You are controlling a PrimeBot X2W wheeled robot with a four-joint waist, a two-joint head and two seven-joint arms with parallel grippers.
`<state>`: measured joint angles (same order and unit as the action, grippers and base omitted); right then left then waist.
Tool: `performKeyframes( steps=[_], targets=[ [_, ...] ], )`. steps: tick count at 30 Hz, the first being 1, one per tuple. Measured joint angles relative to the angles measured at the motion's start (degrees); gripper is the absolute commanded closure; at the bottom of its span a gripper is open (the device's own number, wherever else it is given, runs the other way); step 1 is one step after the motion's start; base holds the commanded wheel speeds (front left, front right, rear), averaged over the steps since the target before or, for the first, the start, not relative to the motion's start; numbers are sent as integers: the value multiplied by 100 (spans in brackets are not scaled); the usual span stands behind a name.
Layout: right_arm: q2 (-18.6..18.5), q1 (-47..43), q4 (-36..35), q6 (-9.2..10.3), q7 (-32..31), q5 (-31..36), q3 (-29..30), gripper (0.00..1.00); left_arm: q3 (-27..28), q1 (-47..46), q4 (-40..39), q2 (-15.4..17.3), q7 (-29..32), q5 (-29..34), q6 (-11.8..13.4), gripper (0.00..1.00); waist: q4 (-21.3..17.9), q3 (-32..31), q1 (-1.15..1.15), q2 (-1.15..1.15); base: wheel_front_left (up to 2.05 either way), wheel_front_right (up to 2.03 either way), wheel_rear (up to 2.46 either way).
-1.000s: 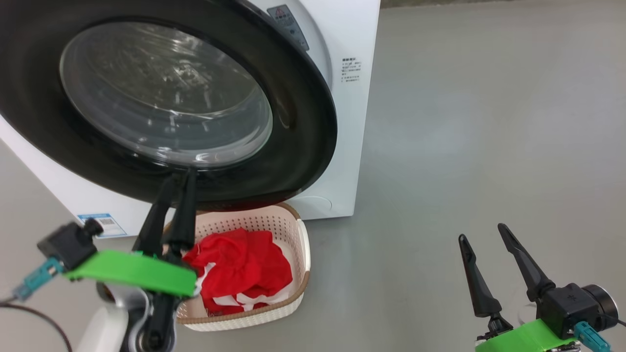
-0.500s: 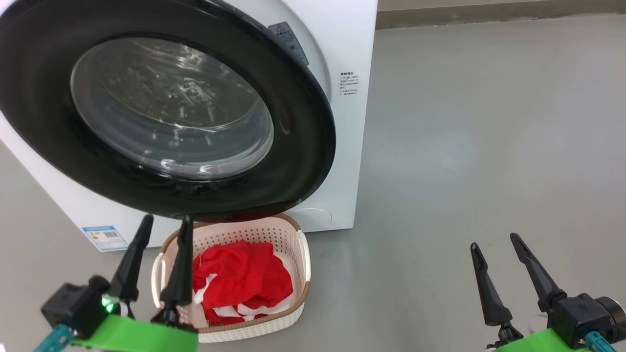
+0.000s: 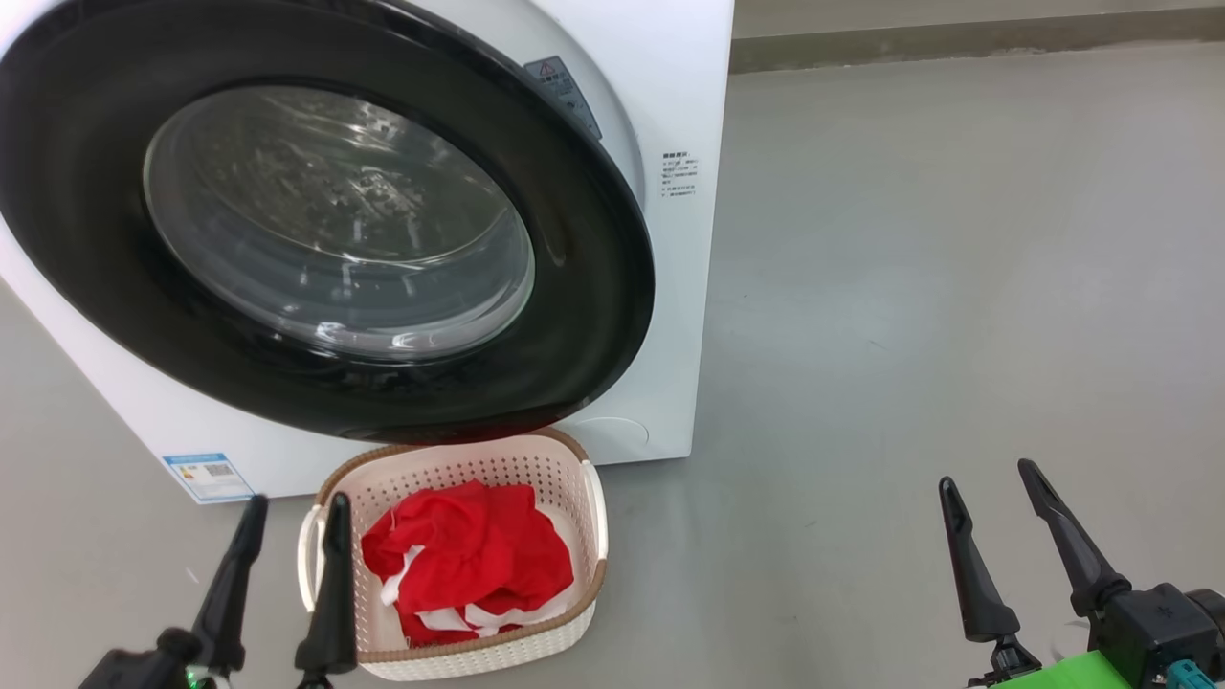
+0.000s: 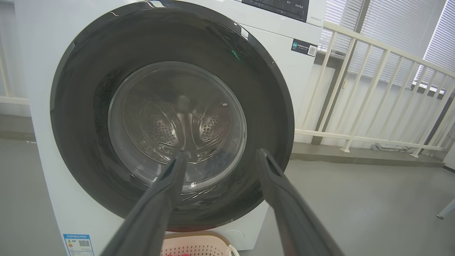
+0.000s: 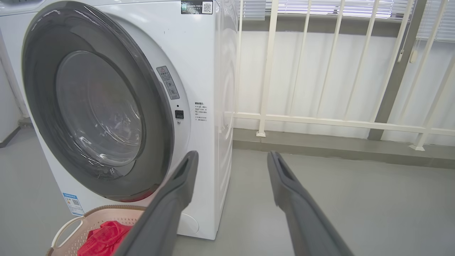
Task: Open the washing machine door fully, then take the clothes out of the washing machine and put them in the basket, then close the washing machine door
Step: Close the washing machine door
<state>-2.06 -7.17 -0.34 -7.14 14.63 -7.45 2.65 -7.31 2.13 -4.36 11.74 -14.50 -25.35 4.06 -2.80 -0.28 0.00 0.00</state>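
Washing machine door [image 3: 593, 316] stands partly open at the front of the white washing machine [image 3: 684, 287], its black rim ringing the clear glass bowl [image 3: 335, 230], through which the perforated drum shows. Beneath the door's lower edge, on the grey floor [image 3: 909, 287], stands the basket [image 3: 478, 467], with the red clothes [image 3: 478, 555] heaped inside, white trim showing. The left gripper [image 3: 297, 501] hangs low before the machine, its fingers spread wide and holding nothing; in the head view its inner finger crosses the basket's left handle. The right gripper [image 3: 988, 475] sits well apart to the right over bare floor, likewise spread wide and empty. A blue sticker [image 3: 206, 476] marks the machine's lower front and a warning label [image 3: 563, 86] sits beside the door rim. Behind the machine runs a white railing [image 5: 269, 53].
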Motion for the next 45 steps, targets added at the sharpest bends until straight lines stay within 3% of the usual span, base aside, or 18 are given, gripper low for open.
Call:
performKeyframes(
  steps=[12, 25, 26, 27, 28, 29, 45],
  targets=[
    [3, -146, -118, 0, 0, 15, 10, 0, 236, 404, 74, -366, -4, 120, -15, 0, 51, -81, 0, 0, 0, 0, 0],
    [4, -201, -169, 0, 0, 0, 8, 0, 342, 404, 163, -533, -4, 225, -266, 0, 176, -39, 0, 0, 0, 0, 0],
    [4, -201, -169, 0, 0, 0, 9, 2, 344, 404, 163, -533, -4, 226, -267, 0, 190, -35, 0, 0, 0, 0, 0],
    [4, -201, -169, 0, 0, 0, 10, 33, 344, 404, 163, -536, -4, 227, -281, 0, 204, -31, 0, 0, 0, 0, 0],
    [4, -201, -168, 0, 0, -1, 9, 73, 342, 403, 163, -538, -4, 230, -316, 0, 219, -27, 0, 0, 0, 0, 0],
    [4, -201, -164, 0, 0, -1, 5, 100, 337, 402, 162, -545, -4, 245, -318, 0, 237, -23, 0, 0, 0, 0, 0],
    [-10, 365, 325, 0, 0, 256, -497, 100, -57, 354, 144, -668, -4, 371, -509, 0, 830, 106, 0, 0, 0, 0, 0]
  ],
)
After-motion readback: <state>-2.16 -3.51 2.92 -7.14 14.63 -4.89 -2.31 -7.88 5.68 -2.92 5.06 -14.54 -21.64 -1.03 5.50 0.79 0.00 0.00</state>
